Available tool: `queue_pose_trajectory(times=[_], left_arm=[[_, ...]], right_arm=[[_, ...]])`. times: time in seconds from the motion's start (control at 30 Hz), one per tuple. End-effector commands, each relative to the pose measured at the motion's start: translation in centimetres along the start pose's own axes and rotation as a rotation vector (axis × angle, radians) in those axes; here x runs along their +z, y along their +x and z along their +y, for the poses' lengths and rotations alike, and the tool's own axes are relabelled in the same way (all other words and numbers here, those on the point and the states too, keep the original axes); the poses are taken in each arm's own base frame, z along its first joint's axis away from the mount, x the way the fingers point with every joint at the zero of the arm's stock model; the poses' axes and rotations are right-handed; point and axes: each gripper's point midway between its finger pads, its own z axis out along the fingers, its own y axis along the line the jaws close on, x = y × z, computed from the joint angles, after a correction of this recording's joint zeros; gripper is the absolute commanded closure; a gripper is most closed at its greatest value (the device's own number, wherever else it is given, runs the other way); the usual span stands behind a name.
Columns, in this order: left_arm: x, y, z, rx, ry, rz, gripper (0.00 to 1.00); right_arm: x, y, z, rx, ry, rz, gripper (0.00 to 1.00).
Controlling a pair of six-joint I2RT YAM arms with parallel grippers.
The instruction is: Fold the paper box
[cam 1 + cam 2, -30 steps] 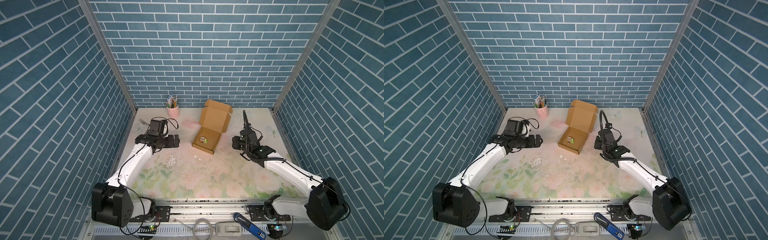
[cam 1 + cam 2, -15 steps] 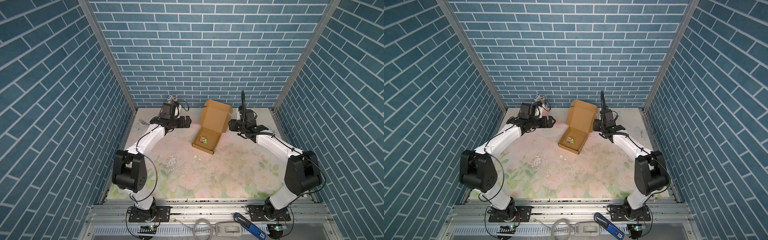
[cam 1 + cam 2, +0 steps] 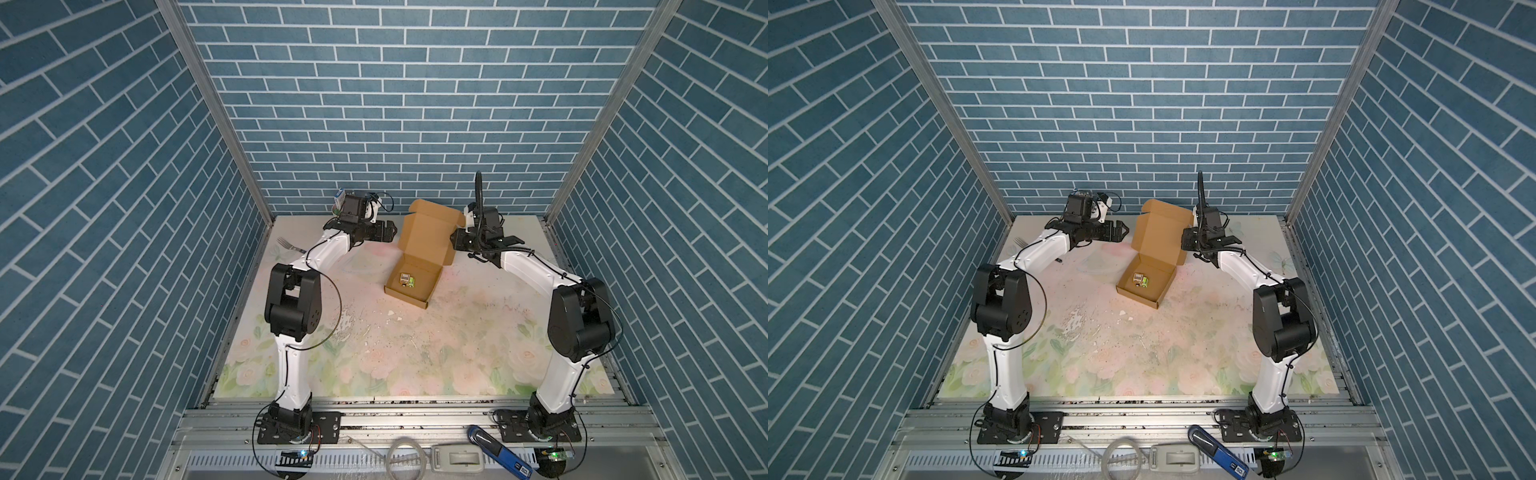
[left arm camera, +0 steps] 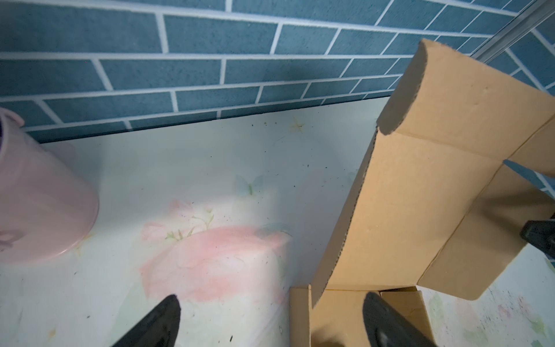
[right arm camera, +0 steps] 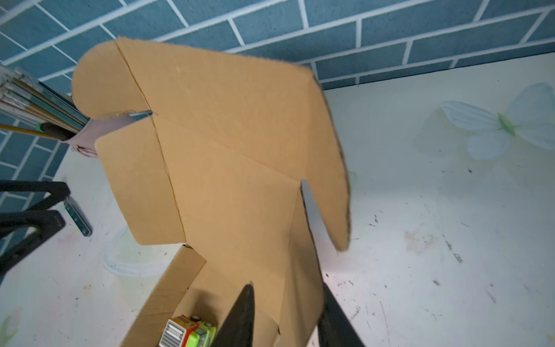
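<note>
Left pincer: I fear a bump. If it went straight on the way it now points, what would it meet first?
Probably the paper box: its raised lid stands just ahead of the open left pincer, in line with one of its fingertips, though depth is unclear.

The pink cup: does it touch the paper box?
Apart. The left wrist view shows a wide stretch of table between the pink cup and the paper box.
</note>
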Motion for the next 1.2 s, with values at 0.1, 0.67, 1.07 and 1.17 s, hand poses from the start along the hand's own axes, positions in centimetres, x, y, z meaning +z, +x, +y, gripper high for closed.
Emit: queue_pose_trajectory(times=[0.1,0.67,1.07,1.17], left_arm=[[1.3,-1.4,-3.2,0.118,0.113,-0.034,0.04],[1.9,-2.6,-5.5,0.175,0.146,-0.070,0.21],[3.4,-3.3,-4.9,0.136,0.066,-0.051,0.62],[3.2,-3.3,-4.8,0.131,0.043,-0.045,0.72]], right_arm=[[0.5,-1.1,1.2,-0.031,-0.043,-0.016,0.84],[0.3,-0.9,1.9,-0.082,-0.063,-0.005,0.94],[-0.2,-1.2,2.8,-0.134,-0.062,-0.011,0.98],[-0.6,-1.3,3.4,-0.157,-0.072,-0.019,0.98]])
